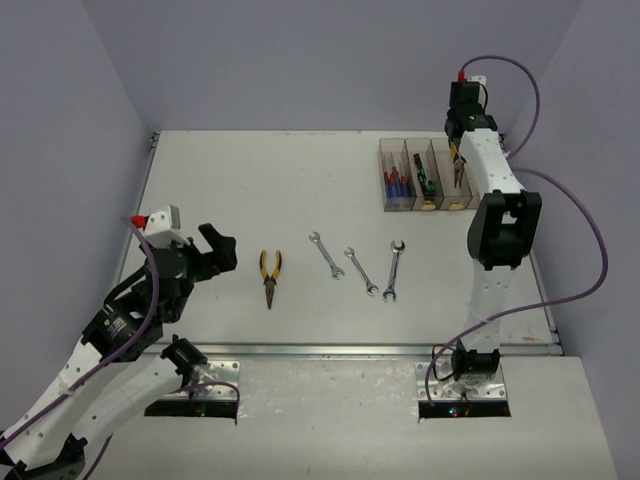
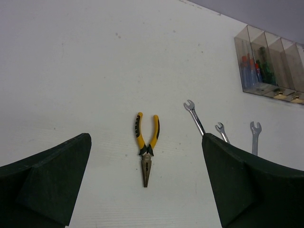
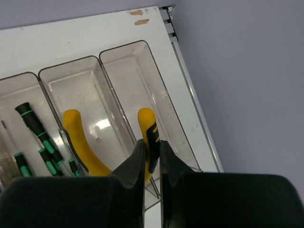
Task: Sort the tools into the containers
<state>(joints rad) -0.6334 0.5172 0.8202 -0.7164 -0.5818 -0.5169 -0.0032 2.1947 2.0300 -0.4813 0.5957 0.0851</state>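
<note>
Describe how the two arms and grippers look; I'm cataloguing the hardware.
The left arm and right arm have white links, black joints, and purple cables with red plugs at the wrists. The left gripper and right gripper have dark, wedge-shaped jaws.

You see the bins [image 1: 392, 155] in all three views: overhead from afar, left wrist low across the tabletop [image 2: 71, 71], right wrist close above

A white table [image 1: 250, 190] stands between plain lavender walls [image 1: 330, 60] on its far, left and right sides. A metal strip [image 1: 330, 350] runs along its near edge; two brownish patches [image 3: 137, 13] mark its far right corner
</note>
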